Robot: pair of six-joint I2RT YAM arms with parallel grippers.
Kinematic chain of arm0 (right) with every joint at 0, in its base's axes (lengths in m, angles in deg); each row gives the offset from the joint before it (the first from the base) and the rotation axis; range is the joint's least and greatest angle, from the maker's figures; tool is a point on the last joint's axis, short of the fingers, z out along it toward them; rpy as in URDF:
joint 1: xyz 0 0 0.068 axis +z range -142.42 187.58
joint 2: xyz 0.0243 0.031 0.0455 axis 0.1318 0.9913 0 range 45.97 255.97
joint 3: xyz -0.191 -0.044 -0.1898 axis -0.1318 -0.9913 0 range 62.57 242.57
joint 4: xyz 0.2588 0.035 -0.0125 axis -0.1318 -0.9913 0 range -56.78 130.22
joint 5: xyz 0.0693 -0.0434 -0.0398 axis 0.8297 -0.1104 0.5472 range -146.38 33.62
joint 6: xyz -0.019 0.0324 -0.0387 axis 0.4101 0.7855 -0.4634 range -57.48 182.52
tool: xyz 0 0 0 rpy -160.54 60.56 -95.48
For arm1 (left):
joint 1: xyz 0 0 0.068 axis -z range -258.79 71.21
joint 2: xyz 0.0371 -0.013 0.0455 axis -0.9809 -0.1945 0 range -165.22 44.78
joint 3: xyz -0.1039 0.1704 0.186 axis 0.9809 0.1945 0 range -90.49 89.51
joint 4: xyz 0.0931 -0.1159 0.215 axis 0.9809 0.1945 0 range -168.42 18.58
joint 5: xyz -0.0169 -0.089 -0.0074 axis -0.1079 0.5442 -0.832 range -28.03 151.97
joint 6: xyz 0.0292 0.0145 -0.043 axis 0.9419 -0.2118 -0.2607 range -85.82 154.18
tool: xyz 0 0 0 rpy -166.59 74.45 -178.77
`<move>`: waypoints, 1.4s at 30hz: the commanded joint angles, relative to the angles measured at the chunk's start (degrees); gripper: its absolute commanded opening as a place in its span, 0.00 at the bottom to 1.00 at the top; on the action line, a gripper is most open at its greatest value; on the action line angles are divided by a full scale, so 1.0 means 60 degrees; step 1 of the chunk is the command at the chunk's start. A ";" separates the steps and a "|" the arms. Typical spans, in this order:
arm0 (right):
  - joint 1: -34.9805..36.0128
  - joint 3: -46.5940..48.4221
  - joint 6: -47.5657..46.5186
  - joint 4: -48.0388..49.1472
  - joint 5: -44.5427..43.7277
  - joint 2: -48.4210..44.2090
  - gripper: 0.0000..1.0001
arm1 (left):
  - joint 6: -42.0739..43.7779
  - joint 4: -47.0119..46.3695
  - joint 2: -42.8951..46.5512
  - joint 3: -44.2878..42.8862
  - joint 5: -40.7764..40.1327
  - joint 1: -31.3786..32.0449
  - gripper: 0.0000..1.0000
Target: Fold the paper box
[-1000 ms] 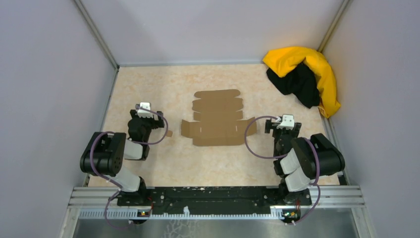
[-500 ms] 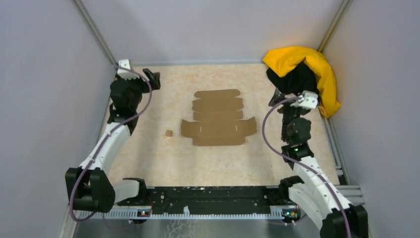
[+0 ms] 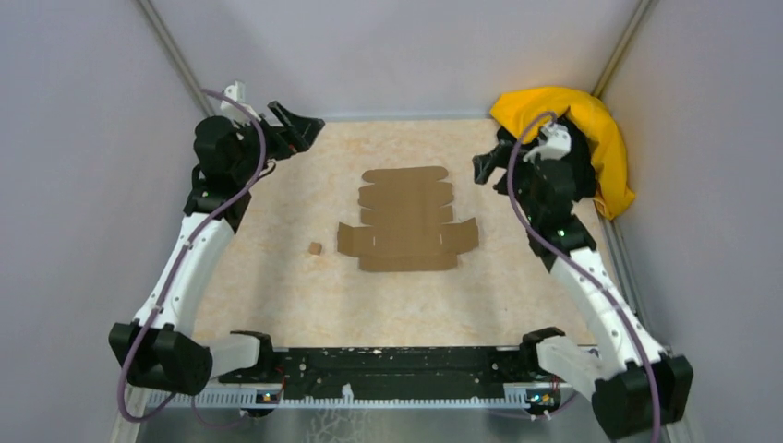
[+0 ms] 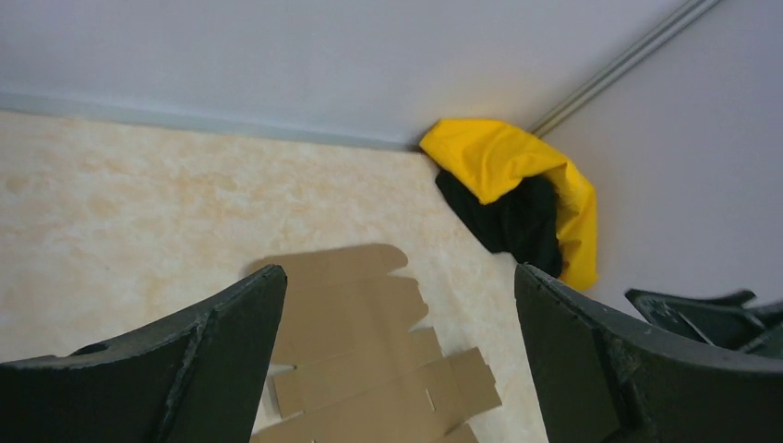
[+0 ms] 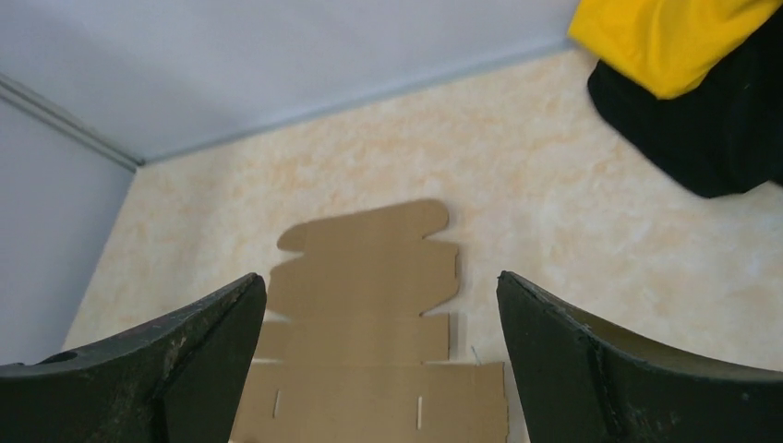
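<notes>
While the left claw point(image 3: 303, 132) and the right claw point(image 3: 487, 164) both hang above the table point(image 3: 277, 295) with fingers spread wide and hold nothing, the paper box point(image 3: 407, 220) lies flat between them, well apart from both claws.

Left arm point(image 3: 189, 258), right arm point(image 3: 600, 295): white link shells, black joint housings. Purple cable point(image 3: 510, 189) looped along each. White camera block point(image 3: 557, 134) per wrist. Matte black jaws, faintly scuffed. Black base rail point(image 3: 397, 362) at 6 o'clock.
</notes>
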 commanded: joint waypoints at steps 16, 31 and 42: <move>-0.0025 0.2509 -0.1156 -0.4154 0.0456 0.5273 0.79 | 0.1908 0.3848 -0.2692 -0.0314 -0.3492 0.2321 0.99; -0.0026 0.4203 -0.1286 -0.3858 0.2465 0.7284 0.55 | 0.2026 0.3159 -0.3477 0.0149 -0.2579 0.2306 0.76; -0.0019 0.4687 -0.1617 -0.4352 0.2588 0.7729 0.53 | 0.1696 0.2905 -0.3940 0.0372 -0.1890 0.2306 0.49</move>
